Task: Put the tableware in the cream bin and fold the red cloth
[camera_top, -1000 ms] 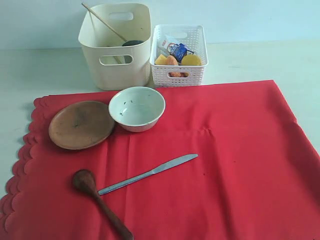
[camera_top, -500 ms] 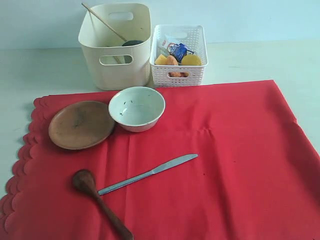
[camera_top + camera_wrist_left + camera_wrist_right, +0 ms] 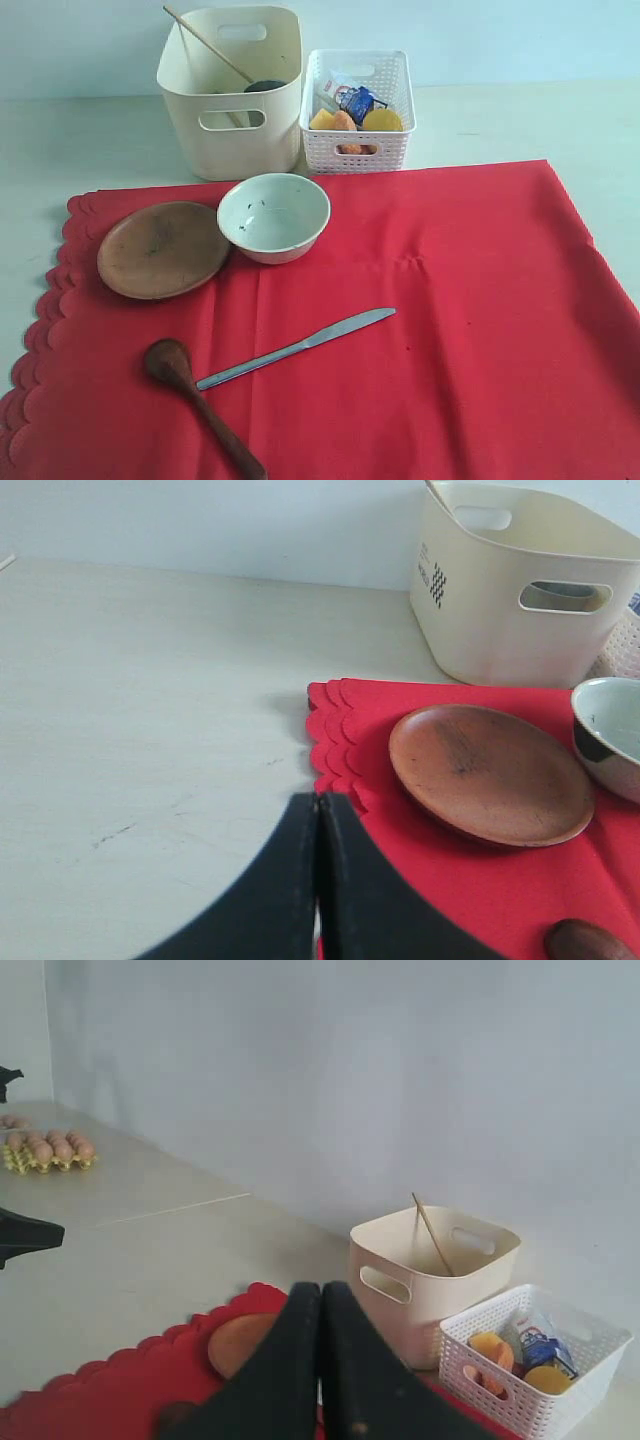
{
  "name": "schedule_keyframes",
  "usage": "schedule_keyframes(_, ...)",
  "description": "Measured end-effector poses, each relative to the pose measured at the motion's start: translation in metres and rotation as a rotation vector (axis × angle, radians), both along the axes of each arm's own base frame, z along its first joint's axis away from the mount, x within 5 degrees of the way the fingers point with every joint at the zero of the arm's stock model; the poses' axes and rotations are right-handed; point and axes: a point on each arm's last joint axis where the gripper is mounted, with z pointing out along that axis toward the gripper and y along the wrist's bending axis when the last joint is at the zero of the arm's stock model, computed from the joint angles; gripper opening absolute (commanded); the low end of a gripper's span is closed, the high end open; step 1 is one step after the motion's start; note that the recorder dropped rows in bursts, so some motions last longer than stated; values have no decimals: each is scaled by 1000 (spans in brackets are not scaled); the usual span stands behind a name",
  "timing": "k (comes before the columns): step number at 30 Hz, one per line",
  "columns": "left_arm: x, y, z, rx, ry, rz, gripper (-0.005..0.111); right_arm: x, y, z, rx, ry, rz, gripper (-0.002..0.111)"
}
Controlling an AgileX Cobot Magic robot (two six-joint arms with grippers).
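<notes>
From across the room, the cream bin (image 3: 190, 140) stands on the desk (image 3: 80, 140) at the far left. A pale chopstick (image 3: 205, 42) leans out of it, and the white lattice basket (image 3: 355, 158) of food sits just to its right. Four pieces are not yet binned and lie on the left half of the red cloth (image 3: 450, 330). The brown round plate (image 3: 163, 249) touches the white speckled bowl (image 3: 273, 216), and nearer lie the metal knife (image 3: 297, 347) and the dark wooden spoon (image 3: 200, 405). I'd guess the plate and bowl are stiff and breakable, so each is best pinched at its rim. The knife is thin, flat and likely slippery, and taking it at the handle risks snagging the fabric. The spoon looks light and should lift easily by its stem. The cloth is limp and wants lifting by a corner, once cleared. In the left wrist view, the left hand (image 3: 318, 810) has its jaws pressed together on nothing, over bare desk beside the cloth's scalloped left edge, with the plate near. In the right wrist view, the right hand (image 3: 321, 1295) is likewise closed and empty, raised well above the cloth and facing the bin. Set against the exterior pictures from a moment earlier, nothing has shifted.
</notes>
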Motion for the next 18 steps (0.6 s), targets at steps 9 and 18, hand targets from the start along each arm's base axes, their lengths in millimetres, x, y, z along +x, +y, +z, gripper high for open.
schedule_keyframes(9, 0, 0, 0, 0, 0, 0, 0, 5, 3, -30, -6, 32, -40, 0)
schedule_keyframes(18, 0, 0, 0, 0, 0, 0, 0, 17, 2, -76, -42, 88, -232, 0)
